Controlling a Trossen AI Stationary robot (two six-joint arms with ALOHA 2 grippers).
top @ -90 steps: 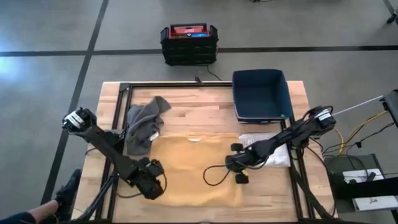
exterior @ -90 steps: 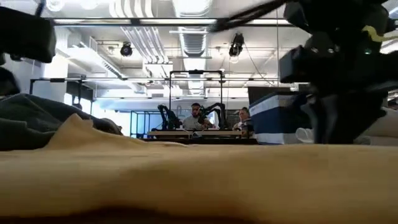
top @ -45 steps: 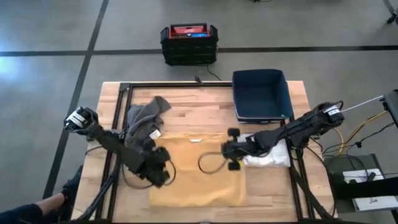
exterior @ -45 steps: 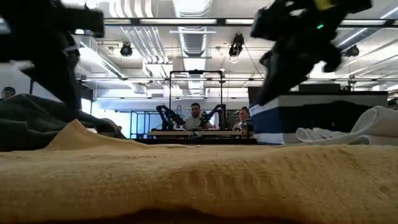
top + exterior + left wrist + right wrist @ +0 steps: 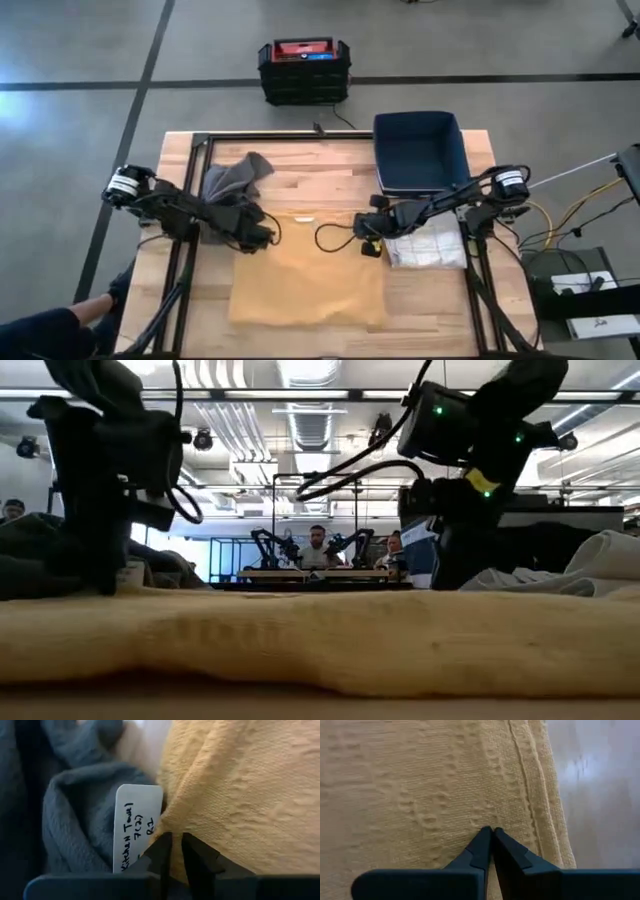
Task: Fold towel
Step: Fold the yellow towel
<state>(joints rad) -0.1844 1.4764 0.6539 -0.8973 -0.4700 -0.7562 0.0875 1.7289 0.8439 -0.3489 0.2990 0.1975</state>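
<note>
i see the yellow waffle-weave cloth towel (image 5: 308, 272) lying flat on the wooden counter (image 5: 330, 170), doubled toward the near edge. left gripper (image 5: 262, 238) jaws are pinched shut on its far left corner, beside the crumpled grey towel (image 5: 232, 190) with a white handwritten tag (image 5: 136, 826). right gripper (image 5: 366, 240) jaws are pinched shut on the far right corner, next to the folded white towel (image 5: 428, 245).

Yellow towel (image 5: 308, 280) between both grippers.
</note>
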